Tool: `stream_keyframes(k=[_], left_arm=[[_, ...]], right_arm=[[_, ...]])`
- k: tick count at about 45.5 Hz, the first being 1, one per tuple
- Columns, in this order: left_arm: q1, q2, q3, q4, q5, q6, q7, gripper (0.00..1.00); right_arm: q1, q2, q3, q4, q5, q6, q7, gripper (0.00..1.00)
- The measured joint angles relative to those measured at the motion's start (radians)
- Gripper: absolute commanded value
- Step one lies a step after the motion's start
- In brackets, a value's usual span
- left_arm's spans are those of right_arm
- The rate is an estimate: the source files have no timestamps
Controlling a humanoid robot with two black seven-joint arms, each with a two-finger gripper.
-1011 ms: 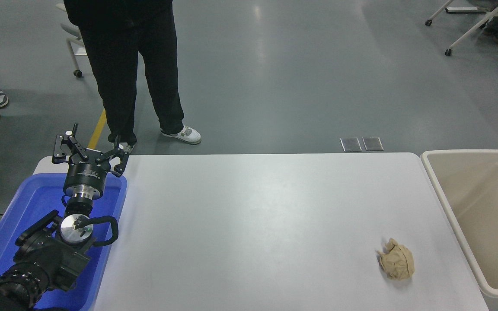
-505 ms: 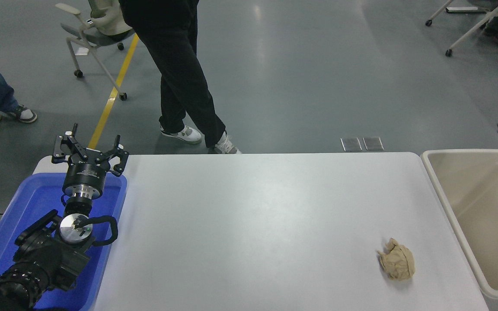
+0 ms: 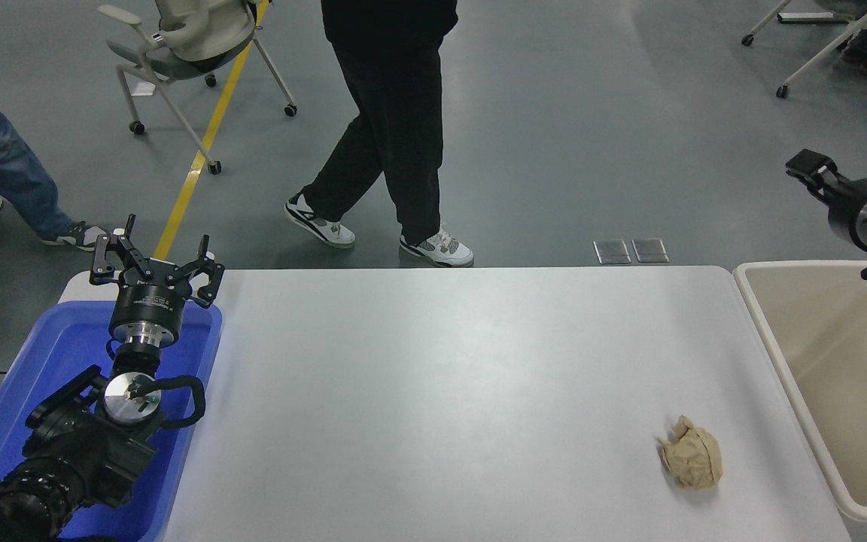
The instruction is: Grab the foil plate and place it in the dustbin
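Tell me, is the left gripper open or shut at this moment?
Open. The left gripper is over the far end of the blue bin, its fingers spread wide apart with nothing between them.

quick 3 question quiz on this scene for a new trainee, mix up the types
1. True or false: the paper ball lies inside the beige bin.
2. Where is the right end effector?
A. at the picture's right edge, by the beige bin's far rim
B. over the blue bin
C. touching the paper ball
3. Fill in: the left end effector is parked, open, over the far end of the ___ bin.

Key: 1 false, the ball is on the white table, beside the bin. 2 A. 3 blue.
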Motion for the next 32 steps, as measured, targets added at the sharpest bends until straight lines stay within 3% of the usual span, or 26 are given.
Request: stream_keyframes(k=[17, 32], left_arm=[[0.0, 0.0, 0.0, 0.0, 0.0, 0.0, 0.0, 0.99], [0.0, 0.0, 0.0, 0.0, 0.0, 0.0, -0.001, 0.99]], right_arm=[[0.269, -0.01, -0.337, 0.184, -0.055, 0.048, -0.008, 1.0], [0.487, 0.067, -0.54, 0.281, -0.055, 0.198, -0.008, 1.0]])
